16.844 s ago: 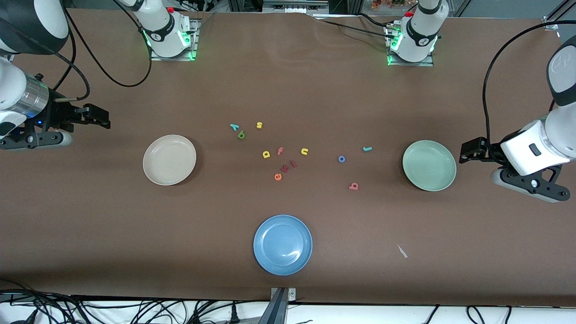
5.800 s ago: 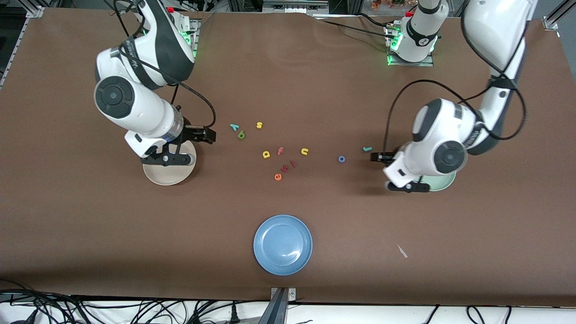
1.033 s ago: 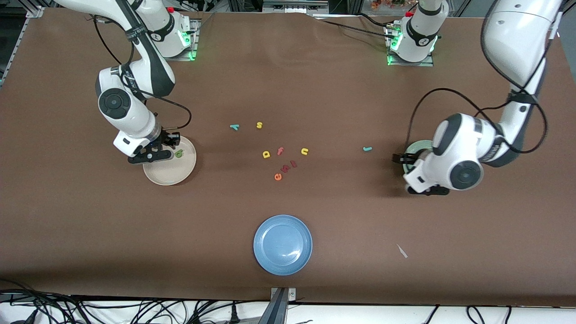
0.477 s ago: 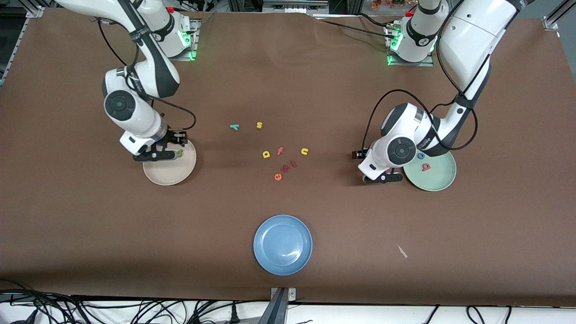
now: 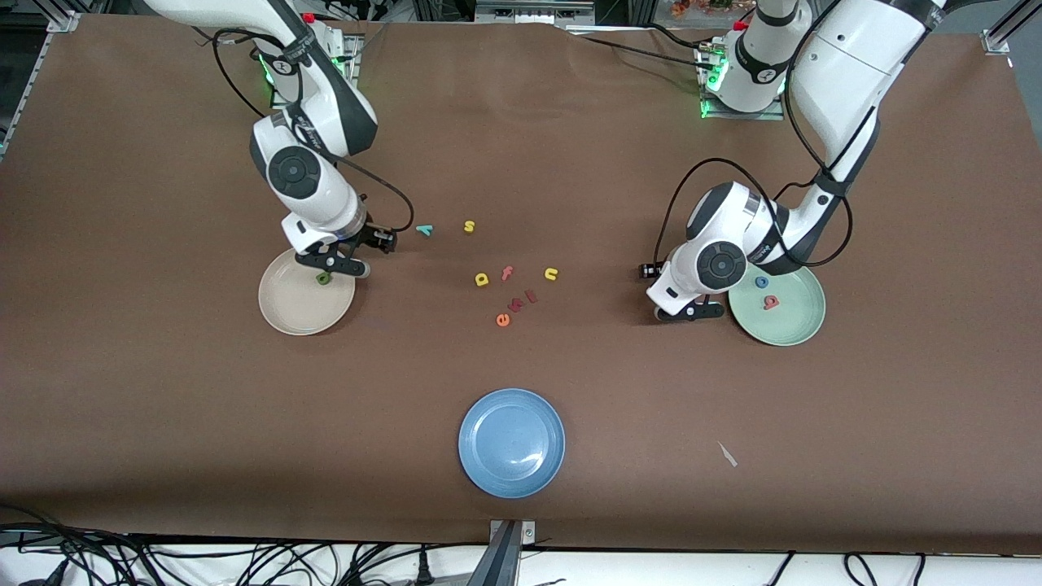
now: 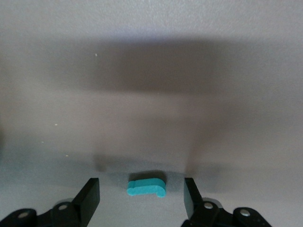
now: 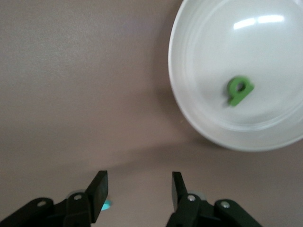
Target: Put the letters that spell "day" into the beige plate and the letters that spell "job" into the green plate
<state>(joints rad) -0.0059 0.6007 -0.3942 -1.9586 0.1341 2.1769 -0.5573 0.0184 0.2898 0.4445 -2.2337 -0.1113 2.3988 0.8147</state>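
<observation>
Nearest the front camera sits the blue plate [image 5: 511, 442], not part of the task. Farther back, toward the left arm's end of the counter [image 5: 163, 423], the green plate [image 5: 794, 330] now holds the blue o [image 5: 761, 282] and the salmon b [image 5: 769, 302]; two of "job" are home. The left gripper [image 6: 141, 189] has swung off the plate to just beside it, and its jaws stand open astride the teal j [image 6: 147, 187] without touching it. The j lies flat, its long axis running from one finger to the other, hook end toward one of them, so a closing grip would likely meet its ends.

Toward the right arm's end, the beige plate [image 5: 285, 313] holds the green a [image 5: 324, 278]. The yellow d [image 5: 481, 279] waits mid-counter. The right gripper [image 7: 139, 182], jaws open and empty, has left the plate and hangs beside the teal y [image 5: 424, 229], which lies flat, farthest back; its heading is too small to read.
</observation>
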